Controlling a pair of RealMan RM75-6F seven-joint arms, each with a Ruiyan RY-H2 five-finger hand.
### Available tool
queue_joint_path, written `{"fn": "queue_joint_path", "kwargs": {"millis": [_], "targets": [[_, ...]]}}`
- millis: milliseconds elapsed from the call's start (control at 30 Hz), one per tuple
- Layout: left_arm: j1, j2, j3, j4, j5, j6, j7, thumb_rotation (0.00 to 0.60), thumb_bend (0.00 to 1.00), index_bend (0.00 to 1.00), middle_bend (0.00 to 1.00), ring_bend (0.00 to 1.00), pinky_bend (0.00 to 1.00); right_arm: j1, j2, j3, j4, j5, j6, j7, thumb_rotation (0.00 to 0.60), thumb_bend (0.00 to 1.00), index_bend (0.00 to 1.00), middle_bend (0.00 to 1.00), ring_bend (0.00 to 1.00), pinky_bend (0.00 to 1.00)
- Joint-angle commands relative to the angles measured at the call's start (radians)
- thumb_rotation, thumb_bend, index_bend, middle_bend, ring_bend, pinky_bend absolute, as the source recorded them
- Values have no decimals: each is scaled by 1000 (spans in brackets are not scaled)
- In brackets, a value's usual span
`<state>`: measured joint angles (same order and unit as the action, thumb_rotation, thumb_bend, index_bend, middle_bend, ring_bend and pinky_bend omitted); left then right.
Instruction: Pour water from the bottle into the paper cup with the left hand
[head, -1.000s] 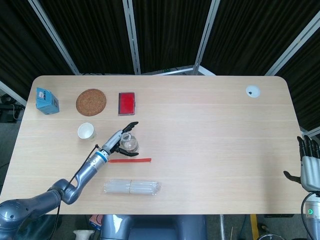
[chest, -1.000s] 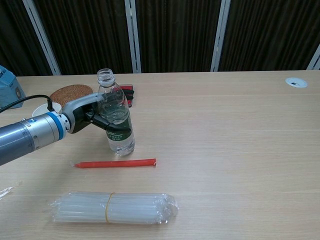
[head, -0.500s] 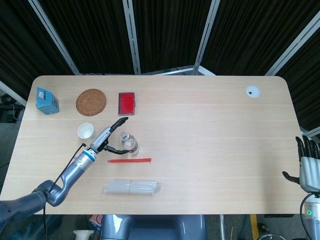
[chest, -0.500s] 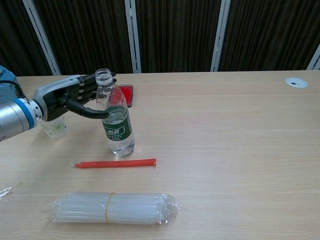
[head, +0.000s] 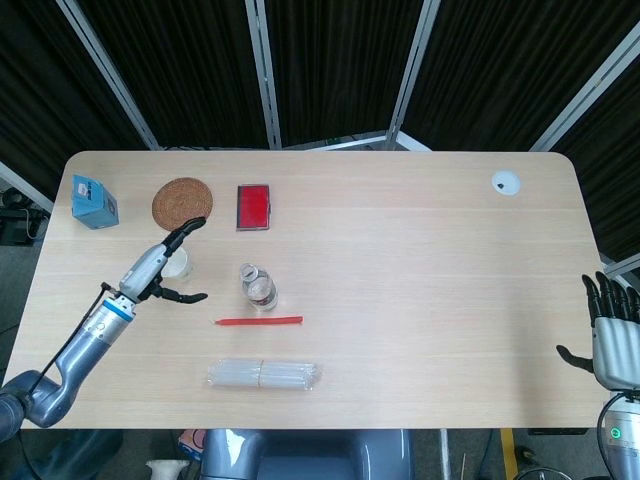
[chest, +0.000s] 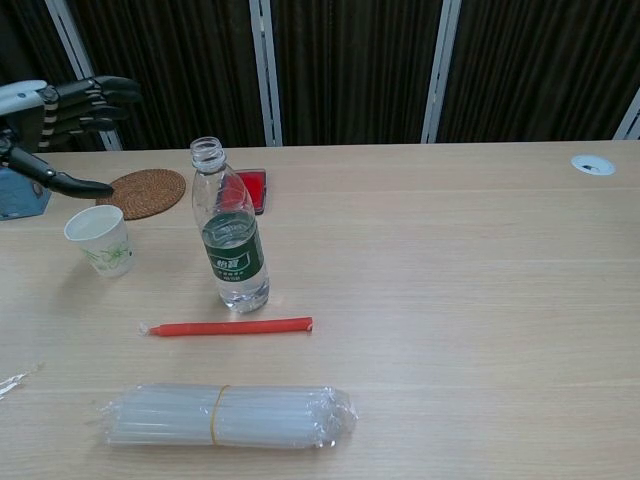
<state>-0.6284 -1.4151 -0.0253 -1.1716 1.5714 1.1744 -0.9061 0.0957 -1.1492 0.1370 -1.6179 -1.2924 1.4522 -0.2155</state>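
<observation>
- Far left, the left hand (head: 160, 268) hovers with its digits spread wide and nothing in them; in the head view it overlaps the paper cup (chest: 100, 240), so a careless sweep toward the bottle could clip the rim and tip a cup that light (I cannot tell from these views whether it holds any water).
- The cup stands upright on the counter (head: 400, 260), near the woven coaster (chest: 146, 192) and left of the bottle; it sits between hand and bottle, which is the awkward part of any reach.
- The bottle (chest: 229, 232) stands upright and uncapped, apart from the hand, with the red case (head: 253, 206) behind it; a grip taken too high or too hard on thin plastic could topple it or squeeze water out of the open neck.
- The red stick (chest: 229, 326) lies just in front of the bottle's base, and the wrapped bundle of straws (chest: 226, 415) nearer the edge; a low approach might drag either along.
- Far right, the right hand (head: 608, 335) hangs open off the counter's edge, well clear; no risk there.
</observation>
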Motion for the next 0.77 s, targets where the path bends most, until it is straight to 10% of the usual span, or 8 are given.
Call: {"fn": "queue_joint_path", "kwargs": {"millis": [33, 367, 767], "targets": [[107, 101, -18, -105, -79, 114, 375, 600, 3, 0, 0, 0, 0, -3, 8, -4, -10, -13, 7, 10, 600, 0, 0, 0, 0, 0], [322, 156, -40, -397, -229, 411, 990, 600, 1, 0, 0, 0, 0, -10, 15, -9, -21, -77, 50, 22, 600, 0, 0, 0, 0, 0], [438, 225, 18, -491, -213, 437, 1038, 600, 18, 0, 0, 0, 0, -17, 27, -18, -15, -144, 83, 72, 600, 0, 0, 0, 0, 0]]}}
